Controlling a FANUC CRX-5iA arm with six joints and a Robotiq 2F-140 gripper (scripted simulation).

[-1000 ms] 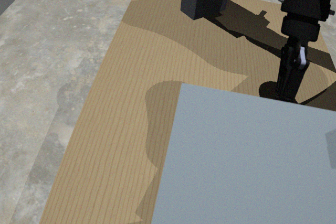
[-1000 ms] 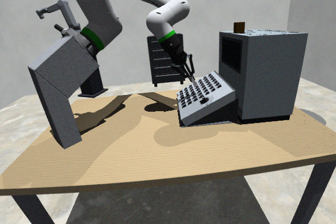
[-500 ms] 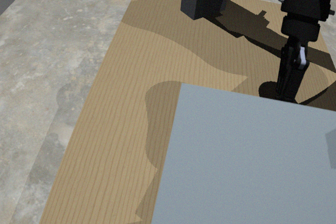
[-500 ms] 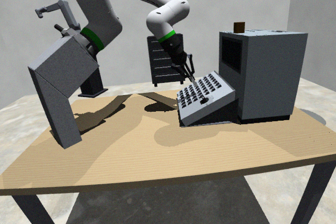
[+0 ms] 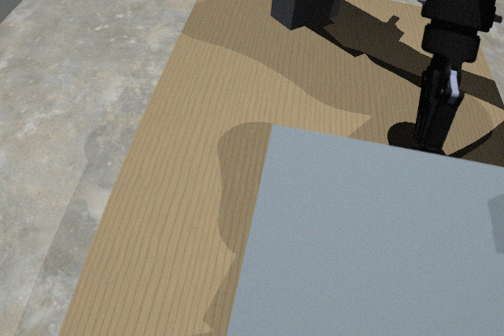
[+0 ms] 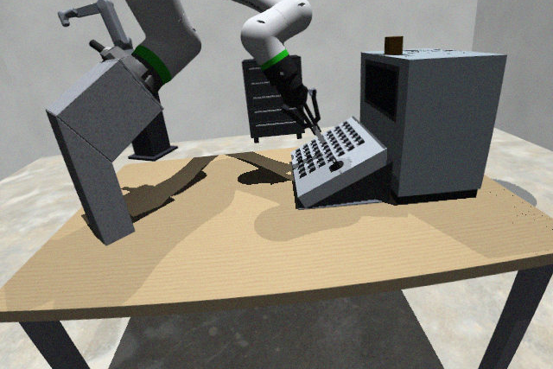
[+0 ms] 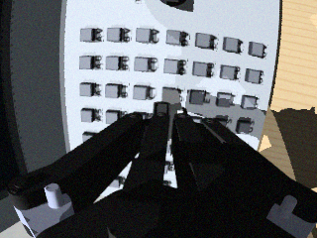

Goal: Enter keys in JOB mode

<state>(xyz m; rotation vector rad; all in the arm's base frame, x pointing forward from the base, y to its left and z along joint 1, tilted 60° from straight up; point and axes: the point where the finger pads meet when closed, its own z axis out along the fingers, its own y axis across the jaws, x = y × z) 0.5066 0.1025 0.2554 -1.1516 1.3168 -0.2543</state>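
The machine's sloped keypad (image 6: pixel 352 163) (image 7: pixel 99 0) carries rows of grey keys, and none is lit. My gripper (image 7: pixel 168 102) (image 6: pixel 318 132) (image 5: pixel 429 143) is shut with nothing in it. Its tips (image 7: pixel 172 95) rest on or just above a key in the third row, fourth from the left. The key names are too small to read. In the top view the machine's top hides the keypad.
The grey machine box (image 6: pixel 437 124) (image 5: pixel 366 234) stands behind the keypad, with a small brown block (image 6: pixel 393 44) on top. A grey angled housing (image 6: pixel 93 132) stands at the table's left. A dark cabinet (image 6: pixel 263 101) stands behind the wooden table (image 6: pixel 223 249).
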